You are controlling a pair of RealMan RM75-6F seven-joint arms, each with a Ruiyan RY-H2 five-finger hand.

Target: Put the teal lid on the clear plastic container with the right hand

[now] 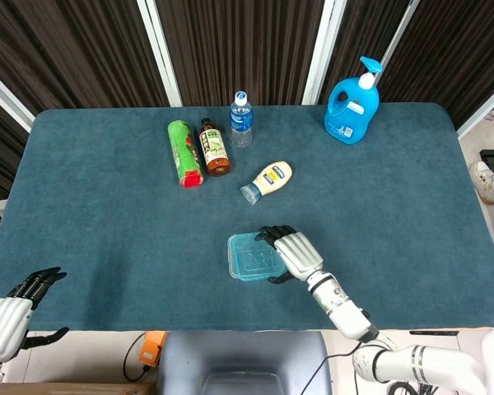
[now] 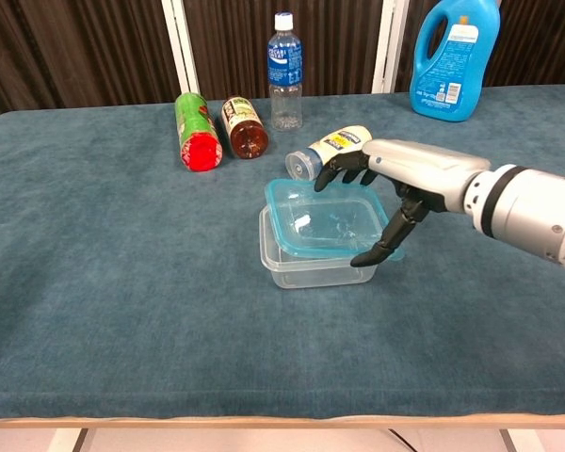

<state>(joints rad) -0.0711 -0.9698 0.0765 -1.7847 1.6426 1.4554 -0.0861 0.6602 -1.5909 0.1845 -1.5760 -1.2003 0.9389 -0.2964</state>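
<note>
I am holding the teal lid (image 2: 330, 218) with my right hand (image 2: 395, 179) directly over the clear plastic container (image 2: 318, 262), which I am taking as my landmark. The fingers are reaching over the far edge of the lid and the thumb is pressing on its near right corner, so the hand is gripping the lid from the right side. In the chest view the lid is lying across the rim of the container, but its right edge is sticking out past the container wall — I cannot tell if it is fully seated. In the head view the lid (image 1: 255, 256) is covering the container almost completely, and my right hand (image 1: 292, 253) is sitting just to the right of it.

My left hand (image 1: 10, 317) is hanging far to the left of the container, at the near edge of the table (image 1: 107, 222), with the fingers apart and holding nothing.

Behind the container a mayonnaise bottle (image 2: 333, 151) is lying on its side, near my fingertips. Further behind and to the left, a green can (image 2: 193, 131) and a brown sauce bottle (image 2: 244, 126) are lying side by side. A water bottle (image 2: 285, 72) is standing upright behind the container, and a blue detergent jug (image 2: 452, 56) is standing well behind it to the right.
</note>
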